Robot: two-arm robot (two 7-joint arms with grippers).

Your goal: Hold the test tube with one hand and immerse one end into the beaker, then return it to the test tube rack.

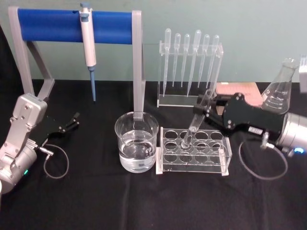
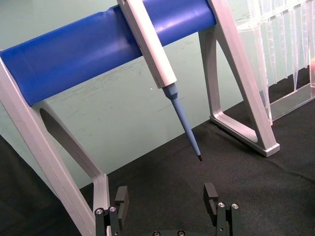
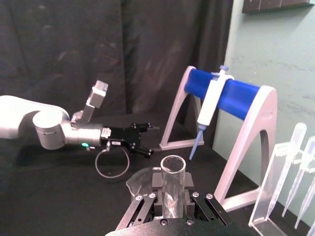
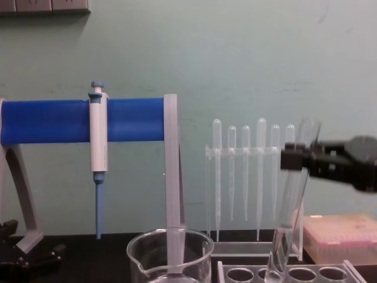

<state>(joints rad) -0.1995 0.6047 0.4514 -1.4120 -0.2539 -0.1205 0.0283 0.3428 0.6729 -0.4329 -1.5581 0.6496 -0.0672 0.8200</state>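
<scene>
Closest to the head camera stand the beaker, with clear liquid in it, and the test tube rack just beside it on the robot's right, both on the black bench. The test tube is at the rack. Its rounded lower end is in a hole on the rack's left side, the side near the beaker, and its open top leans up and away toward the right. The long axis is therefore tilted, not upright. It seems that the end is inside the hole, but I cannot tell whether it touches the rack's floor.

The right gripper comes in from the right, and its jaws pinch the tube on its upper part, a little below the rim. The wrist view shows the open mouth of the tube standing between them.

The left gripper rests far to the left, near the blue stand, with its jaws spread and nothing between them. It is well apart from the tube, so the right arm is the one to work.

From the jaws, the beaker lies to the left and lower. I judge that a dip needs the tube lifted clear of the hole, carried left over the beaker's rim, and then lowered.
</scene>
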